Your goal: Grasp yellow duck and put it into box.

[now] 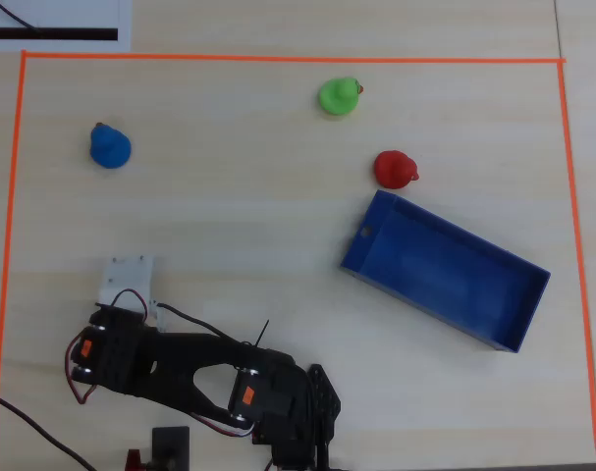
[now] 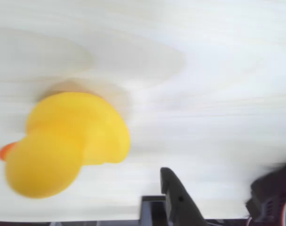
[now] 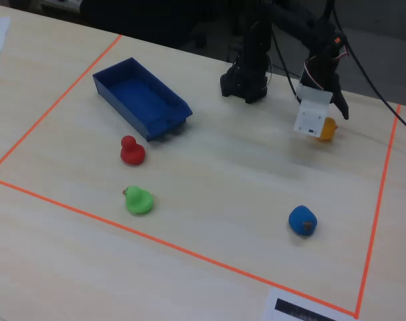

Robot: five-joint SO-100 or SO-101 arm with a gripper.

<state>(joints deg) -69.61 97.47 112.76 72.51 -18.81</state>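
Yellow duck (image 2: 67,143) sits beside the pincer (image 2: 218,197), far from box (image 1: 445,270).

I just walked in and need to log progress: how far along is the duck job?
Early stage. Done: the arm has reached the yellow duck, with the gripper right over it in the fixed view. In hand: nothing yet; the wrist view shows the duck on the table beside the fingers, not between them. Left: grasp, lift and carry it to the box, which is empty.
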